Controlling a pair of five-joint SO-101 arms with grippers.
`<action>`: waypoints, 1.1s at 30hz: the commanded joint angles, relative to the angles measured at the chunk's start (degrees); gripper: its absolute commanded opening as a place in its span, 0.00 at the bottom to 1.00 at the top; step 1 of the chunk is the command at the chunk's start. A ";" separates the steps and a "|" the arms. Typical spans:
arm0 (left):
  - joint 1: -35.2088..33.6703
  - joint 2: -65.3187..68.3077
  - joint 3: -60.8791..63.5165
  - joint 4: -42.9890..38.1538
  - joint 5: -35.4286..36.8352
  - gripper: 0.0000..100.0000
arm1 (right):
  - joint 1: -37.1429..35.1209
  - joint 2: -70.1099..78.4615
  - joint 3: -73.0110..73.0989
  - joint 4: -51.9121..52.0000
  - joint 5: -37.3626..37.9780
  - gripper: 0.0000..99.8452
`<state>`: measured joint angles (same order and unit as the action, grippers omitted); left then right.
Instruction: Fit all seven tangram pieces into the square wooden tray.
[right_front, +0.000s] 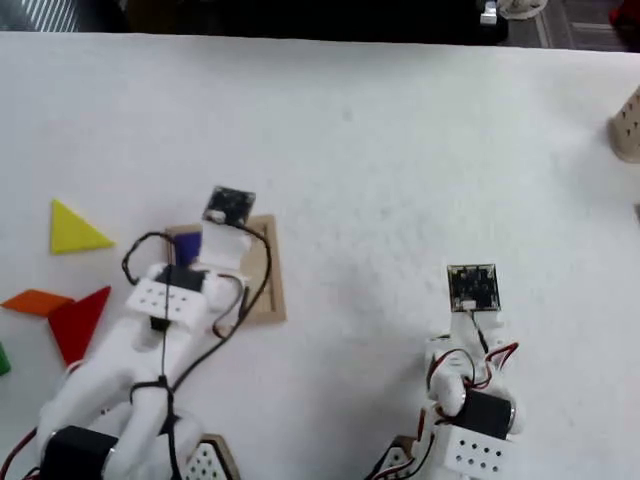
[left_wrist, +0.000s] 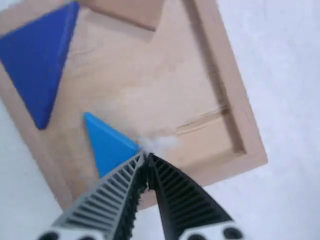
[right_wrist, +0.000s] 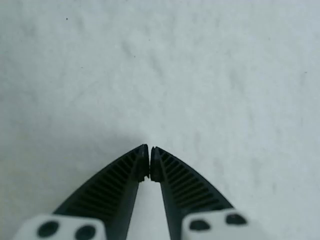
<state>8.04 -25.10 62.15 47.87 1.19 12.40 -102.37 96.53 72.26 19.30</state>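
Tangram pieces are sitting in two groups on your white counter (right_front: 400, 150). Inside the square wooden tray (left_wrist: 235, 100), a large dark blue triangle (left_wrist: 37, 65) is lying flat along one wall. A small light blue triangle (left_wrist: 107, 142) is lying flat a little apart from it. A tan wood-coloured piece (left_wrist: 132, 10), cut off by the picture's edge, is resting near the dark blue triangle's corner.

Your left tool (left_wrist: 146, 159) is hanging over the tray floor with its jaws pressed together and nothing between them. Its tip is sitting right at the light blue triangle's corner, and you cannot tell whether it is touching the piece.

From the high view, your left arm (right_front: 150, 330) is covering most of the tray (right_front: 270, 300). Four pieces are lying outside it, to the left:
- a yellow triangle (right_front: 75, 230), farthest back
- an orange parallelogram (right_front: 35, 302), in front of the yellow triangle
- a red triangle (right_front: 80, 320), just beside the orange parallelogram
- a green piece (right_front: 3, 358), showing at the picture's edge

Your right arm (right_front: 470, 400) is standing well apart from the tray. Your right tool (right_wrist: 149, 151) is pressed together too, pinching nothing, and is pointing at bare counter. A tan perforated object (right_front: 628, 125) is standing at the far right edge.
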 joint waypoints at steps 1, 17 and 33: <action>-4.62 -1.89 -0.18 -3.78 -0.44 0.02 | 0.31 -0.66 0.35 0.31 0.53 0.02; -12.53 15.34 -13.01 4.75 -0.53 0.02 | 1.80 -0.66 0.35 0.31 0.53 0.02; -20.79 15.25 -13.19 5.36 -7.12 0.02 | 1.80 -0.66 0.35 0.31 0.53 0.02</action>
<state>-10.95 -9.80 49.49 52.35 -5.49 13.80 -102.37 96.53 72.26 19.30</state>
